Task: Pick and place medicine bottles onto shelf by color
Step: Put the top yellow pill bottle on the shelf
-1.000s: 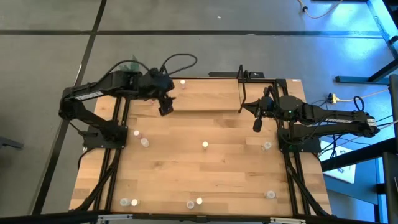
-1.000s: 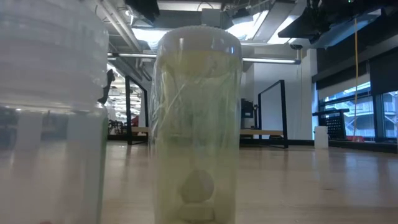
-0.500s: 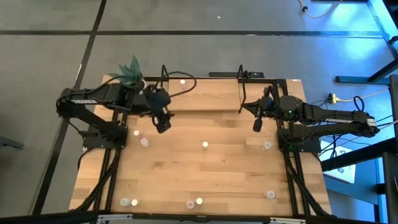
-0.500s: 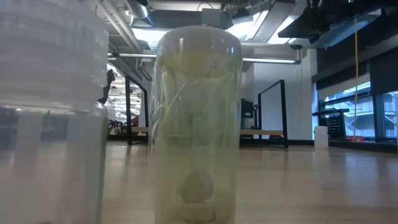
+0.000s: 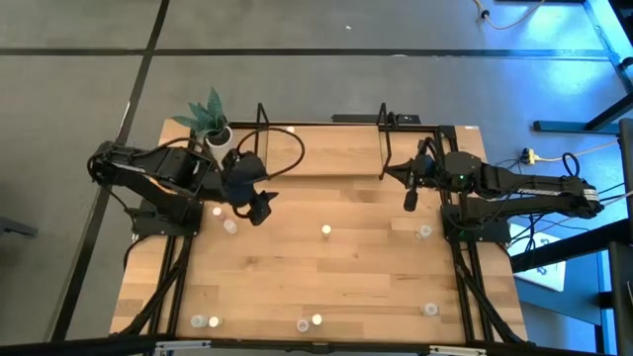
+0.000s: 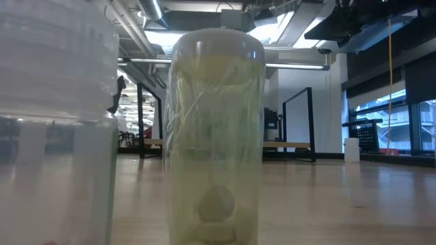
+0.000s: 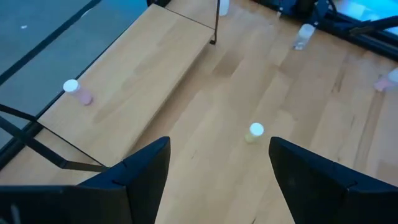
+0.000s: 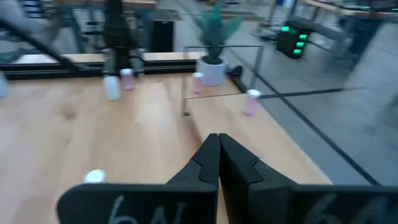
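One pink bottle shelved; the left gripper (image 5: pixel 262 208) is hovering spread and empty.
The low light-wood shelf framed in black rods (image 7: pixel 143 68) is lying beside it, carrying a tiny pink-tinted bottle (image 7: pixel 76 91); ahead is standing a small yellow-green bottle (image 7: pixel 254 132), probably the next pick, needing descent. The right gripper (image 5: pixel 408 201) is waiting pressed together.

From my low view, one close bottle (image 6: pixel 216 136) blocked the middle of the table; another bottle (image 6: pixel 54 122) was cut off at the frame's edge.
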`<state>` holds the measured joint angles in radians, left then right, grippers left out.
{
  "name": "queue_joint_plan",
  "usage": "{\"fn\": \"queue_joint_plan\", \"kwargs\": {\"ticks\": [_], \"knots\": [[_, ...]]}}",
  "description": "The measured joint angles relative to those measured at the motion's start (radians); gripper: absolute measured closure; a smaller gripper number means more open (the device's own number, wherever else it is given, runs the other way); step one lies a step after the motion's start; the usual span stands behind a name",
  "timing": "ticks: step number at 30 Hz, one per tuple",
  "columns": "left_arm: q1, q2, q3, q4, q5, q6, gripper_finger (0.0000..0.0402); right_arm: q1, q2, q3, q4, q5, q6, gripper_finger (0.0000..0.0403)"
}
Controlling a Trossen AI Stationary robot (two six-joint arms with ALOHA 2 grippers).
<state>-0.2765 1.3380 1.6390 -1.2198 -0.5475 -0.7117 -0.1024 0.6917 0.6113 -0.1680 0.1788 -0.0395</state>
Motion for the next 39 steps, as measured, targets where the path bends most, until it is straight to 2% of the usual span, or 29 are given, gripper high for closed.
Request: {"fn": "queue_joint_plan", "kwargs": {"ticks": [8,13,16,20,30,35,39], "knots": [[-0.074,0.003,0.000,0.000,-0.120,-0.093,0.0134,0.003,0.000,0.000,0.052,-0.186,-0.068,0.0397],[-0.114,0.005,0.000,0.000,-0.171,-0.095,0.0134,0.029,0.021,0.049,0.024,-0.200,-0.070,0.0397],[-0.134,0.005,0.000,-0.002,-0.198,-0.094,0.0134,0.056,0.079,0.143,-0.067,-0.191,-0.083,0.0397],[-0.163,0.005,0.000,-0.038,-0.198,-0.094,0.0134,0.088,0.205,0.292,-0.159,-0.122,-0.130,0.0397],[-0.245,0.005,-0.001,-0.178,-0.202,-0.090,0.0134,0.164,0.537,0.678,-0.570,-0.121,-0.118,0.0397],[-0.275,0.005,-0.001,-0.238,-0.236,-0.090,0.0134,0.191,0.640,0.838,-0.611,-0.129,-0.024,0.0397],[-0.298,0.005,-0.001,-0.256,-0.240,-0.090,0.0134,0.192,0.703,0.956,-0.713,-0.129,0.059,0.0396]]}}
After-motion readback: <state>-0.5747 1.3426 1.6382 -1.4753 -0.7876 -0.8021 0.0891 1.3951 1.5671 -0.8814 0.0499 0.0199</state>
